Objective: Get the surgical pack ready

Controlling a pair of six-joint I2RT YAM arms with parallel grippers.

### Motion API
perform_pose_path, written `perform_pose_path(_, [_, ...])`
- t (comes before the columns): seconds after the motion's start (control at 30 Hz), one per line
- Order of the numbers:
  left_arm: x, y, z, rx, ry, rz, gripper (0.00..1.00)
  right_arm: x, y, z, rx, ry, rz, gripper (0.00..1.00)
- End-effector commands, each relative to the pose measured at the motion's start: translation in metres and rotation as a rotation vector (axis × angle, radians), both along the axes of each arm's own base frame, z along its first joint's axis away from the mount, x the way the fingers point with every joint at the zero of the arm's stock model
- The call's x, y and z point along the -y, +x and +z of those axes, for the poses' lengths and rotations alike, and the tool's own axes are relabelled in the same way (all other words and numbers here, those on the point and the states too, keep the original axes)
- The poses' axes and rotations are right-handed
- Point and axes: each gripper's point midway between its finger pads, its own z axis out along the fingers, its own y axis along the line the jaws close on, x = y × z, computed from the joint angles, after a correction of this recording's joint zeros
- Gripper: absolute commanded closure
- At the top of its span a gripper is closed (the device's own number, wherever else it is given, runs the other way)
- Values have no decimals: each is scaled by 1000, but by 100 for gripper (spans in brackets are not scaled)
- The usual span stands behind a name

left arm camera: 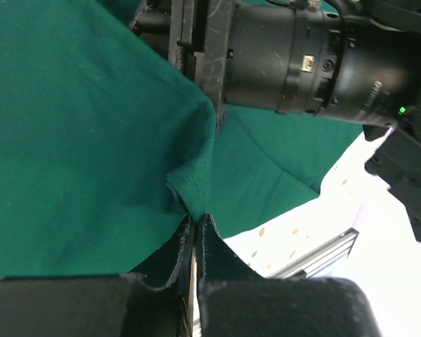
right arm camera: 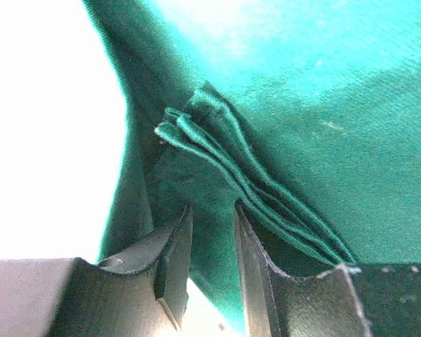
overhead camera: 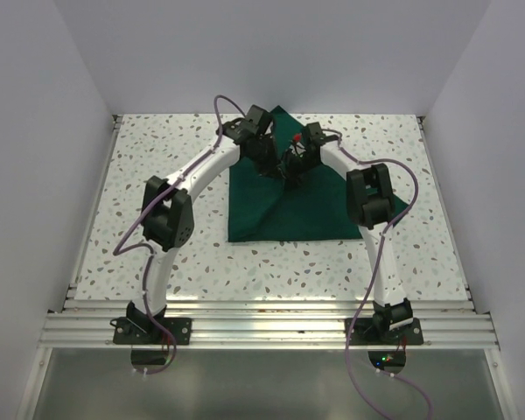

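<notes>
Overhead and wrist views. A dark green cloth lies on the middle of the speckled table, its middle part lifted where both arms meet above it. The left gripper is closed, pinching a raised fold of the cloth between its fingertips; the right arm's black wrist sits just beyond. The right gripper has its fingers narrowly apart beside a pleated bunch of cloth; whether it grips the cloth cannot be told.

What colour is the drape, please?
The drape is plain dark green, with no pattern; the left wrist view shows it best.
</notes>
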Motion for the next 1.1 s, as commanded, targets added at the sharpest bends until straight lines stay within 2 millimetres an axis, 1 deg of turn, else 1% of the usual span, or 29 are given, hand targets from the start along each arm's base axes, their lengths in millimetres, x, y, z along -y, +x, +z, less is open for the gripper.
perform_pose_path(0.0, [18,12,13,29,-84,0,100,15,-19,-50,-127,-106,-34,64])
perform_pose_path(0.03, [20,14,13,31,-88,0,100,17,-18,-50,-124,-112,-41,64])
perform_pose_path(0.07, [20,15,9,24,-87,1,100,18,-18,-51,-130,-117,-51,64])
perform_pose_path(0.1, [21,16,7,23,-90,-2,100,21,-13,-49,-120,-111,-65,64])
perform_pose_path(0.17, [23,15,3,16,-95,-9,100,21,-11,-47,-135,-83,-83,65])
perform_pose_path(0.27, [27,15,-4,8,-105,-23,100,21,-2,-37,-111,-54,-93,65])
perform_pose_path(0.3, [27,17,-4,18,-108,-27,94,20,3,-32,-88,-47,-95,65])
perform_pose_path(0.33, [28,19,-4,24,-112,-30,85,20,8,-22,-65,-43,-101,65])
perform_pose_path(0.37, [29,23,0,42,-127,-34,74,26,15,-17,-54,-39,-120,65])
perform_pose_path(0.4, [31,25,2,60,-134,-45,60,29,20,-11,-42,-31,-131,65])
perform_pose_path(0.43, [32,28,6,77,-146,-54,57,31,28,3,-11,-21,-145,65])
perform_pose_path(0.47, [32,31,11,95,-157,-60,55,40,36,10,8,-20,-165,65])
perform_pose_path(0.53, [28,37,21,140,-160,-72,49,50,51,26,66,-17,-190,64])
perform_pose_path(0.57, [25,38,34,172,-160,-70,47,63,61,37,98,-22,-216,64])
perform_pose_path(0.6, [20,39,38,200,-144,-82,45,74,66,41,112,-51,-237,65])
perform_pose_path(0.63, [13,38,53,236,-135,-83,44,82,74,51,155,-64,-243,64])
perform_pose_path(0.67, [3,38,53,259,-86,-82,44,99,76,60,161,-90,-264,65])
perform_pose_path(0.7, [-6,30,42,239,-52,-87,43,111,80,62,183,-147,-282,64])
perform_pose_path(0.73, [-15,23,56,267,-48,-87,43,123,87,76,243,-184,-274,64])
perform_pose_path(0.77, [-21,19,52,271,-30,-91,43,140,83,84,239,-239,-289,64])
perform_pose_path(0.8, [-30,3,25,210,-2,-98,44,151,83,92,262,-278,-295,64])
perform_pose_path(0.83, [-35,-5,32,230,-11,-106,46,173,84,92,286,-372,-323,64])
perform_pose_path(0.87, [-31,-7,30,256,-39,-125,47,186,78,93,270,-427,-340,63])
perform_pose_path(0.9, [-36,-21,5,203,-33,-135,52,199,67,102,275,-472,-356,63])
perform_pose_path(0.93, [-29,-25,4,209,-76,-162,56,222,64,101,278,-557,-400,62])
perform_pose_path(0.97, [-26,-29,-3,190,-94,-176,58,236,60,105,289,-600,-431,61])
perform_pose_path(1.0, [-23,-32,-10,174,-106,-191,62,250,52,122,321,-639,-472,59])
perform_pose_path(1.03, [-17,-34,-19,160,-108,-209,62,262,31,100,260,-682,-476,57])
perform_pose_path(1.07, [-13,-33,-21,175,-110,-227,62,286,28,97,260,-705,-531,53])
